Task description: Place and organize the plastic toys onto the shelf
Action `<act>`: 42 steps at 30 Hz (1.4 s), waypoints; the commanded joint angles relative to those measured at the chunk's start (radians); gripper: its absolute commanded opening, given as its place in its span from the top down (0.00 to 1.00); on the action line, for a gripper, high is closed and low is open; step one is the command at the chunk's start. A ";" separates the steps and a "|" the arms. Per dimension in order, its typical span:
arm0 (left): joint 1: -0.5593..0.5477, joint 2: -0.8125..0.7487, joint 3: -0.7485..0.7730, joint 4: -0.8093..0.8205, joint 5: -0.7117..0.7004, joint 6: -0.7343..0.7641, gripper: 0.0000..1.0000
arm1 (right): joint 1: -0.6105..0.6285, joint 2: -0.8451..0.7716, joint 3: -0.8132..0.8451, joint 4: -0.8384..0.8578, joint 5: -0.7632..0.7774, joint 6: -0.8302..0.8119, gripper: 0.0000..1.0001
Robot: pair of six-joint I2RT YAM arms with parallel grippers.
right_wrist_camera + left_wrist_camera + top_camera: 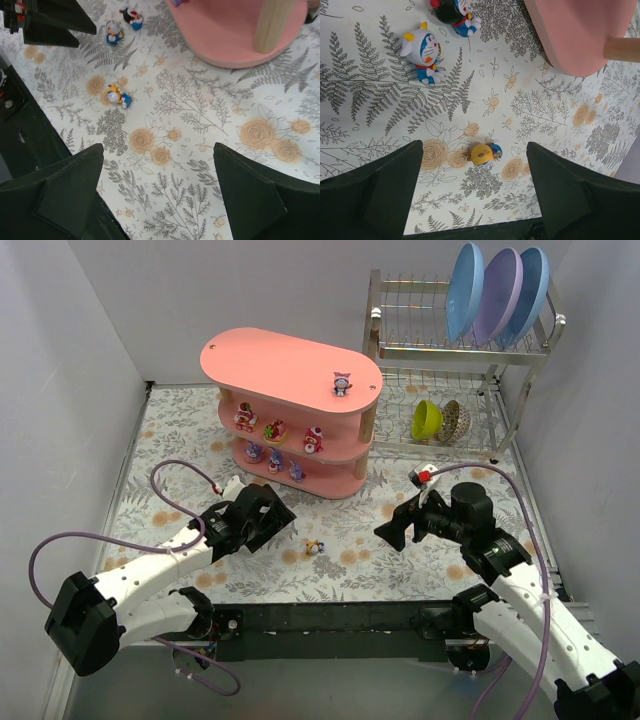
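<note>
The left end effector, fingers spread wide, straddles without touching a small yellow-capped blue plastic figurine lying on the floral-printed counter. The right end effector is just as splayed and grips nothing. Farther off lie a white-and-blue cat figurine and a dark red-trimmed figurine. Beyond stands the pink three-tier oval shelf, with more small figurines on its middle and lower tiers and a purple figurine on top.

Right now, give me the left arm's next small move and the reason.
Probably hold the left gripper open and clear of the yellow-and-blue toy while the right one reaches for it. Its jaws stand open, the toy lies on the mat between its fingers in the wrist view, not yet on the shelf.
</note>
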 commanded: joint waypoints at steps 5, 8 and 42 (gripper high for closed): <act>0.092 -0.065 -0.038 0.031 0.138 0.133 0.09 | 0.012 0.190 0.023 0.088 -0.166 0.022 0.02; 0.096 -0.072 -0.055 0.042 0.171 0.144 0.04 | 0.029 0.258 0.008 0.154 -0.172 0.042 0.02; 0.097 -0.231 -0.107 0.137 0.315 0.417 0.02 | 0.337 0.978 -0.002 0.893 -0.186 -0.052 0.15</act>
